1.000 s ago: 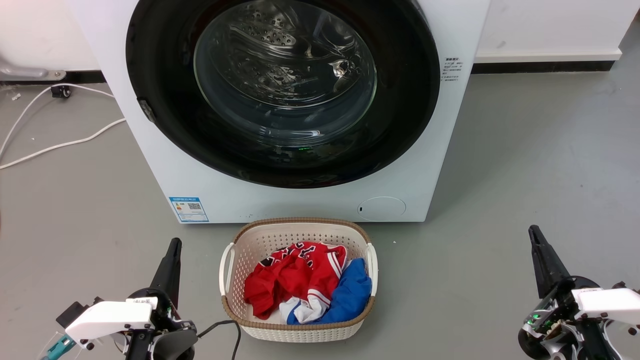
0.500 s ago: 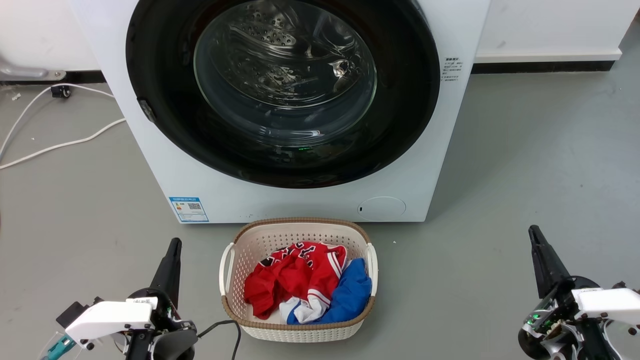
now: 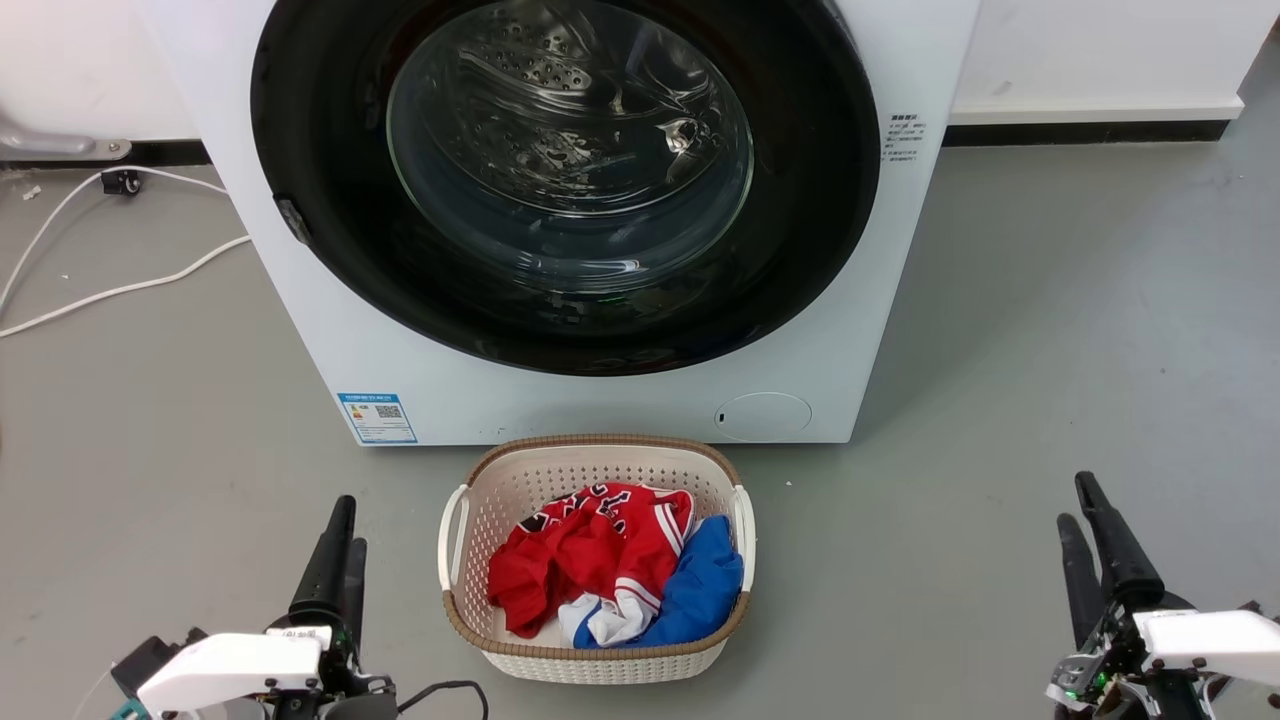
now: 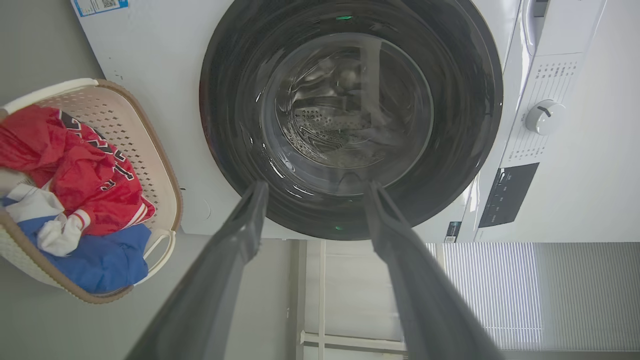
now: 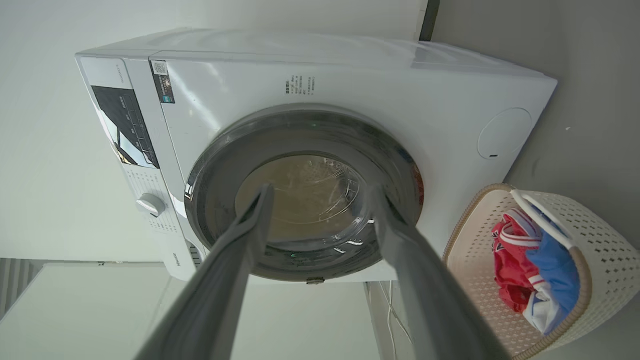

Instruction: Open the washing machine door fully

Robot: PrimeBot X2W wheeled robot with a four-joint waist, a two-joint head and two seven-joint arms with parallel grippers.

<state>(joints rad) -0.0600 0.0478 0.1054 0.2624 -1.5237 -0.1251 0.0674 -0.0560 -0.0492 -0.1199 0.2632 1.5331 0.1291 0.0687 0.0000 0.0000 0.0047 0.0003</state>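
While the door (image 3: 570, 170) sits closed, flat against the front of the washing machine (image 3: 885, 300), you've got both grippers low and well apart from it. The door covers most of the machine's front: glossy black rim, clear glass bowl at centre, holed steel drum visible thru the glass.

Left gripper (image 3: 350, 522) is out in front of the machine's left-hand corner, approx. in line w/ the blue label (image 3: 378, 417) low on the front. Its fingers (image 4: 240, 235) are spread w/ a clear gap and hold nothing; in the left wrist view they point at the door's rim.

Right gripper (image 3: 1075, 498) is in front of the machine & off past its right-hand edge. Its fingers (image 5: 235, 250) are likewise spread and empty.

A white basket (image 3: 600, 443) w/ a brown rim stands just in front of the machine's middle, between the two grippers, near the round cap (image 3: 764, 416). It holds red, white & blue clothes (image 3: 600, 550). White cables (image 3: 120, 290) lie on the floor left of the machine.
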